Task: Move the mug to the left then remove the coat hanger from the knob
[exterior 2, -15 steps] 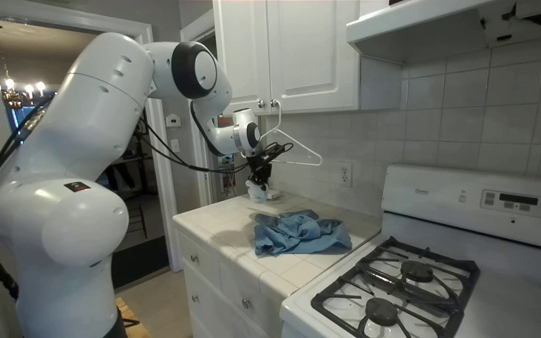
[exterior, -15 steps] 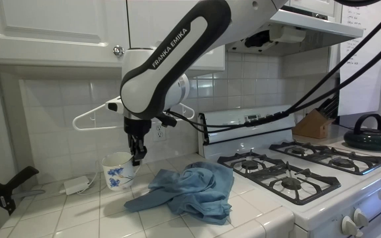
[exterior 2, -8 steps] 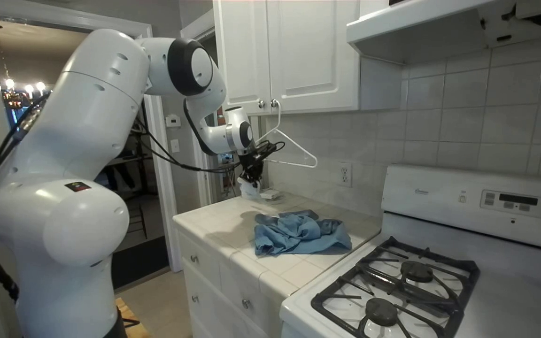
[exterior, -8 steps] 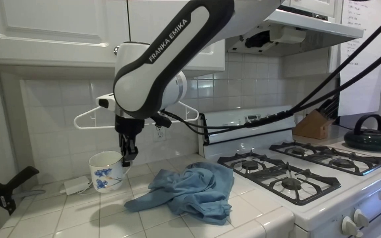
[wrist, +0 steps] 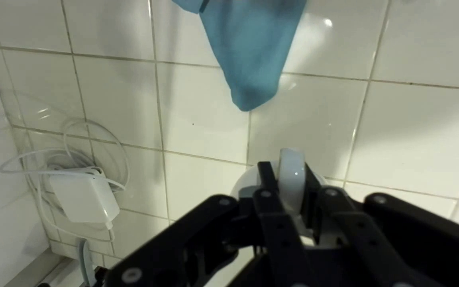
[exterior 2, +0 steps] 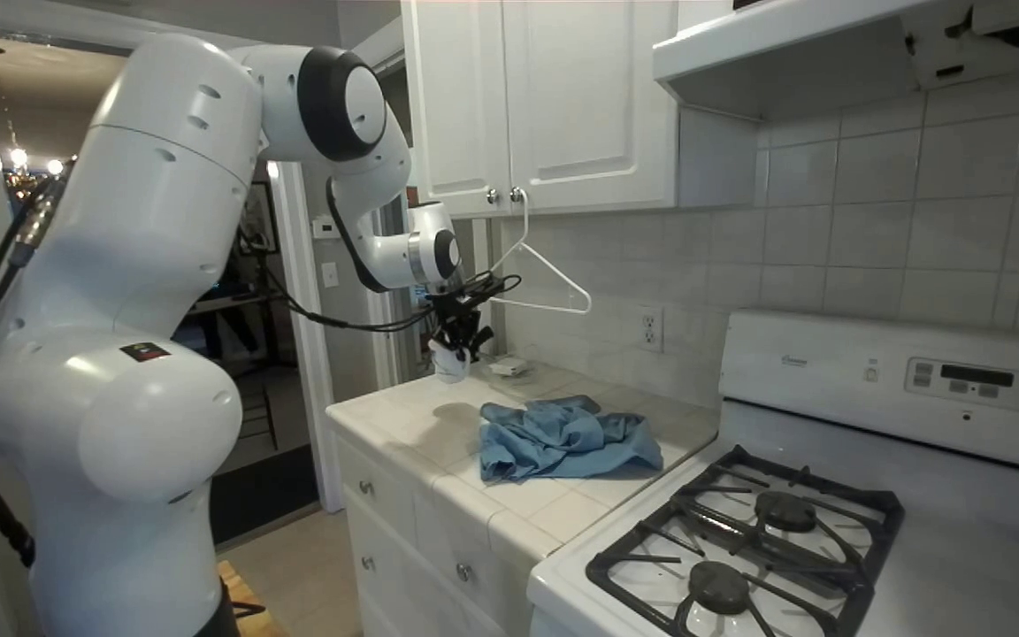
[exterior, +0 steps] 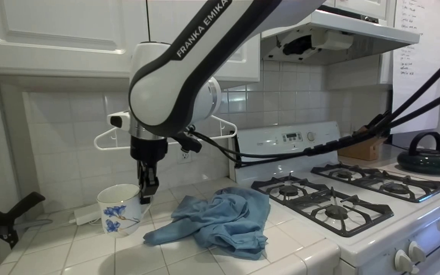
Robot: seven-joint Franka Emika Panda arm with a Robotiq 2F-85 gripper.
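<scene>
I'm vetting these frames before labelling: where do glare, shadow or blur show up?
Wrist view: a hard glare spot on the tiled countertop beside the blue cloth; the gripper looks dark, its nearest parts soft; in an exterior view, a soft-edged shadow on the tiled countertop in front of the mug; in an exterior view, the chandelier bulbs are blown out.

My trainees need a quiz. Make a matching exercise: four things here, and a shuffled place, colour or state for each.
1. mug
2. hanger
3. cloth
4. kettle

A. dark green
B. hanging from a cabinet knob
C. held by its handle in the gripper
D. crumpled on the tiled counter

Pairs: 1-C; 2-B; 3-D; 4-A
</scene>
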